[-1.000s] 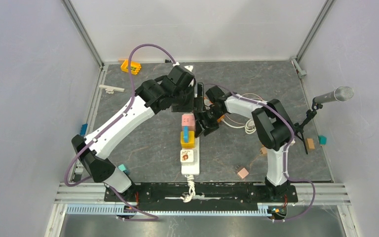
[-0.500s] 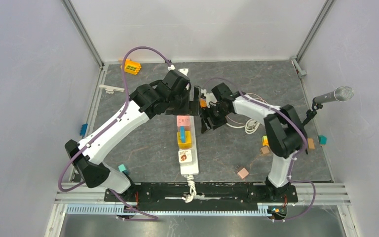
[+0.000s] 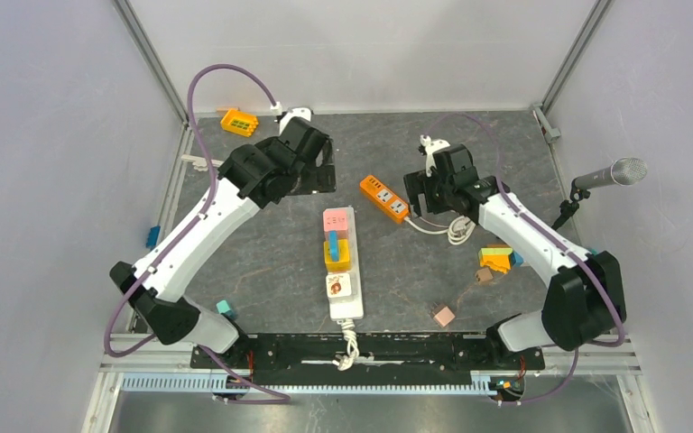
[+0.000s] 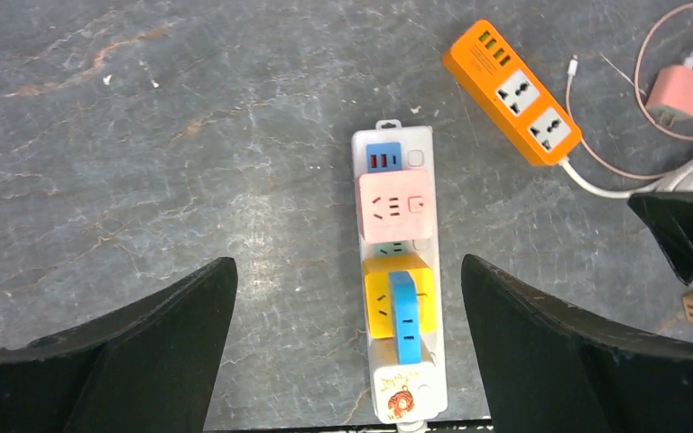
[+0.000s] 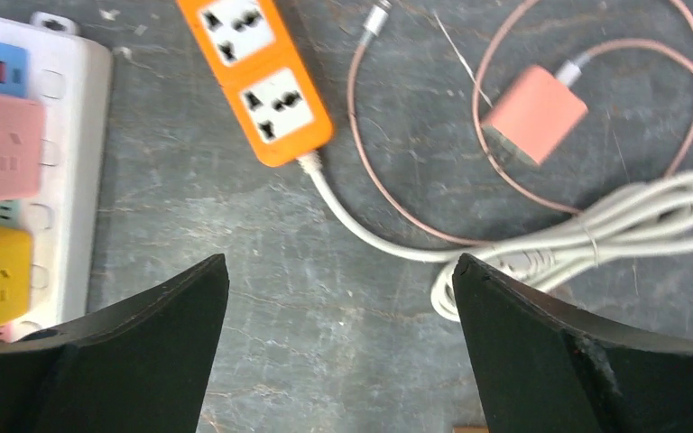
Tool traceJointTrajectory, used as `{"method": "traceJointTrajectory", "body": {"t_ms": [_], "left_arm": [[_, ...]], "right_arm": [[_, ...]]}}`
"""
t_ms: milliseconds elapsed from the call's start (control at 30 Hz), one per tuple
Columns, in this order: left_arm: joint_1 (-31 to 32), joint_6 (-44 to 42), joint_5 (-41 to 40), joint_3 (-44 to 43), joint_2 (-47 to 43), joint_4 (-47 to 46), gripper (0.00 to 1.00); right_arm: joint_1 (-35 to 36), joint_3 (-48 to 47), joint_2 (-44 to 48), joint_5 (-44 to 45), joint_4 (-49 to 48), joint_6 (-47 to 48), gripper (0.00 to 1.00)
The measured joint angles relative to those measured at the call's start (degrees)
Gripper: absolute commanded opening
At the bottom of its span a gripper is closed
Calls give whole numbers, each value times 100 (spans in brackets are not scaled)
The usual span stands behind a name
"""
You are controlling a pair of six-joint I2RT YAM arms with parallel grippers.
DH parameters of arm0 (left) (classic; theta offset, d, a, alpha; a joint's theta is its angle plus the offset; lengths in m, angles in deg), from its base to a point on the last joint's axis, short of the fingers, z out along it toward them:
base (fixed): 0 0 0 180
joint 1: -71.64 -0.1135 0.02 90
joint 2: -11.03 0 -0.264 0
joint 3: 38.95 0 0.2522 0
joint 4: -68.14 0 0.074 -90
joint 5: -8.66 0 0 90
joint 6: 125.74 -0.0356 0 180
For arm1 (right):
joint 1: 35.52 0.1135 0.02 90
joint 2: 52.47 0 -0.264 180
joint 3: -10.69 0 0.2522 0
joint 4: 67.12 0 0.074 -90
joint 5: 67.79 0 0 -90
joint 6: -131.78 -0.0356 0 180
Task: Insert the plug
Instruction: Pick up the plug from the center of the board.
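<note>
top external: left gripper (image 3: 318, 177) is up over the table, far-left of the white power strip (image 3: 347, 310), touching nothing. its jaw gap is hard to read from this angle. right gripper (image 3: 426, 191) sits just right of the orange power strip (image 3: 385, 198), also holding nothing. pink plug (image 3: 337, 220) sits on the far end of the white strip, with the yellow adapter (image 3: 340, 259) just behind it toward the bases and a blue plug (image 3: 335, 242) on top of the yellow one.

left wrist: left gripper (image 4: 347, 271) has its jaws spread wide, fingers (image 4: 167, 338) at either edge of the frame, nothing between them, well above the table. white power strip (image 4: 420, 140) lies straight below, and the pink plug (image 4: 395, 206) is seated flat on it next to the blue usb end. yellow adapter (image 4: 377, 305) and blue plug (image 4: 403, 316) come next along the strip. orange power strip (image 4: 512, 90) and pink charger (image 4: 677, 93) lie off to the right.

right wrist: right gripper (image 5: 338, 262) is wide apart too, fingers (image 5: 144, 338) empty and off the surface. below it are the orange power strip (image 5: 257, 68), its white cord (image 5: 614, 230) and the pink charger (image 5: 534, 113) inside its cable loop. white power strip (image 5: 77, 135) is at the left edge with the pink plug (image 5: 0, 144) on it.
</note>
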Motion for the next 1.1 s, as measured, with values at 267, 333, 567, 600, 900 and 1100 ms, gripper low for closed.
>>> {"method": "traceJointTrajectory", "body": {"t_ms": [267,333,567,600,900,1100], "left_arm": [[-426,0,374,354,-413,-343,100],[-472,2,789,717,-616,-702,100],[-420,402,2739,2159,-846,-2420,100],[-352,496,2975,2299,-765,-2634,100],[1231,291,3700,1845,804,-3187,100],[2256,-520,3526,1008,1873,-2924,100]], "right_arm": [[-400,688,520,719,234,-367,98],[-494,761,743,859,356,-407,98],[-671,763,1071,1034,592,-505,98],[-678,776,1069,1034,610,-525,98],[-1084,1314,1073,750,743,-815,98],[-2116,2225,1123,-157,686,-970,98]]}}
